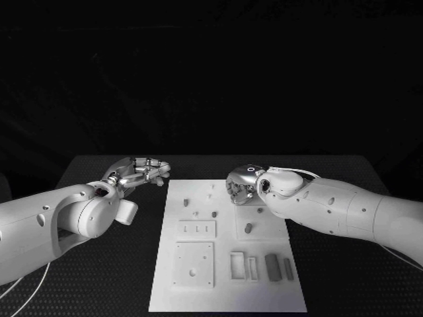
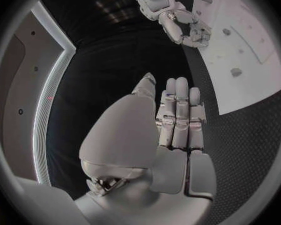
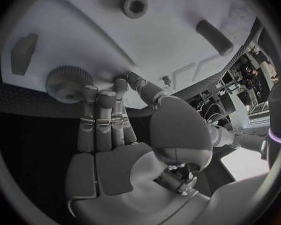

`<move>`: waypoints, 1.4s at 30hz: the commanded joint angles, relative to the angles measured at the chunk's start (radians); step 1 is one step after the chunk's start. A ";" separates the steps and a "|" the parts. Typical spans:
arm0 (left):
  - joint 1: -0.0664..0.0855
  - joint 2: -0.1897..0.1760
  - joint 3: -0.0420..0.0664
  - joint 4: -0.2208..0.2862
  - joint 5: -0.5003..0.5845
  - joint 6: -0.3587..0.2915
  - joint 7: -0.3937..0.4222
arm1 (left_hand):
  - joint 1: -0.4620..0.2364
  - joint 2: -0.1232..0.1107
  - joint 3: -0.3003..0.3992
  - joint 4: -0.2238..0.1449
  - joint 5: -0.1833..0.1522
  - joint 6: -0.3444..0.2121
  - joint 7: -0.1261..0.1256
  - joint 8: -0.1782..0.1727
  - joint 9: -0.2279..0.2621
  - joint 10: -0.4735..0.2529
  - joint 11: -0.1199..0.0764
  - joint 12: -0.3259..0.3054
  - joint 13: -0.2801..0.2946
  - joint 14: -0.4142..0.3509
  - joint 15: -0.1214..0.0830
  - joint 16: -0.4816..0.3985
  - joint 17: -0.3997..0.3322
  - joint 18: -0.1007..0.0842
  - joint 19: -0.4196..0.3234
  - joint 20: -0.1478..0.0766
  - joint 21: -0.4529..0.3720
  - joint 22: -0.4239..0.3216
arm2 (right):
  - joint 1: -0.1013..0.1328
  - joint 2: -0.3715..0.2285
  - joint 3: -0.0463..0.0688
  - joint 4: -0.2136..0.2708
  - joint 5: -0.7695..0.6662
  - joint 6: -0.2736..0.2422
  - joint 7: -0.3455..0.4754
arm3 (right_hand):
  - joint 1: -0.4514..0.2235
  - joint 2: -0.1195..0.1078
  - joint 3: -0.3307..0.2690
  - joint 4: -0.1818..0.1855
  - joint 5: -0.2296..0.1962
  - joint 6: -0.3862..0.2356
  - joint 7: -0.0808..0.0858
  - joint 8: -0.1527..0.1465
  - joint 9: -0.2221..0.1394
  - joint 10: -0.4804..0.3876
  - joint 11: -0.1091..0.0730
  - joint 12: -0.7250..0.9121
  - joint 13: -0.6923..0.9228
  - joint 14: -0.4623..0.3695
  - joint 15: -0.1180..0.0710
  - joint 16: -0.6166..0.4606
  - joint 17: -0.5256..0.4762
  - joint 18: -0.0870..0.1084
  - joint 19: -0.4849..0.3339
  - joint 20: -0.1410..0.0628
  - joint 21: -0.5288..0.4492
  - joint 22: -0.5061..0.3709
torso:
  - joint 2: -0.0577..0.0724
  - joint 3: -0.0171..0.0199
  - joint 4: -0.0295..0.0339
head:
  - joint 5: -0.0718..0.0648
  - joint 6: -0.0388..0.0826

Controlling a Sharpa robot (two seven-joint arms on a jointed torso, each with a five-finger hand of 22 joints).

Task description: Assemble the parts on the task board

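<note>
— Over the far end of the task board [image 1: 226, 264], the right hand [image 1: 240, 187] hovers, fingers straight and released, tips just beside a round knurled part [image 3: 68, 83]. It grips nothing.

— And the left hand [image 1: 140, 170]?

— Off the board's left edge, above the black table [image 1: 97, 284], fingers extended together, holding nothing.

— Progress?

— Early, by the look of it. Several small parts [image 1: 271, 267] lie loose near the board's far end, and a rectangular slot [image 1: 238, 264] near the front looks unfilled. Most of the assembly seems left.
</note>
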 commanded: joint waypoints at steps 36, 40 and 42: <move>0.002 -0.008 0.001 -0.008 0.005 0.011 -0.001 | -0.011 -0.004 0.007 -0.001 -0.006 -0.002 0.006 -0.008 0.003 -0.005 0.003 -0.011 0.003 -0.004 0.002 -0.004 -0.001 0.001 0.002 -0.011 0.007 -0.004 | -0.005 -0.039 -0.003 0.036 -0.034 -0.006 -0.019 | -0.014 -0.029 0.020 0.002 -0.003 -0.028 0.007 -0.038 -0.010 -0.006 -0.002 0.044 0.044 -0.005 -0.004 0.053 0.011 0.015 -0.008 -0.017 0.065 0.021 | 0.016 0.0017 -0.0001 | -0.006 0.026; 0.001 -0.006 0.001 -0.010 0.005 0.012 -0.001 | -0.011 -0.004 0.008 -0.001 -0.007 -0.001 0.006 -0.008 0.003 -0.005 0.003 -0.011 0.003 -0.004 0.002 -0.004 -0.001 0.001 0.002 -0.011 0.008 -0.004 | -0.005 -0.044 -0.003 0.039 -0.035 -0.006 -0.019 | -0.013 -0.028 0.022 0.003 -0.004 -0.025 0.006 -0.037 -0.009 -0.006 -0.002 0.045 0.045 -0.004 -0.004 0.055 0.012 0.015 -0.008 -0.018 0.067 0.021 | 0.016 0.0013 0.0003 | -0.008 0.027; 0.001 -0.005 0.000 -0.012 0.005 0.012 -0.001 | -0.011 -0.004 0.008 -0.001 -0.007 -0.001 0.006 -0.008 0.003 -0.005 0.003 -0.012 0.003 -0.004 0.002 -0.004 -0.001 0.000 0.002 -0.011 0.008 -0.004 | -0.005 -0.046 -0.003 0.041 -0.035 -0.004 -0.018 | -0.012 -0.028 0.023 0.003 -0.005 -0.024 0.006 -0.037 -0.010 -0.006 -0.002 0.046 0.045 -0.004 -0.004 0.056 0.012 0.015 -0.008 -0.018 0.068 0.021 | 0.017 0.0013 0.0015 | -0.010 0.027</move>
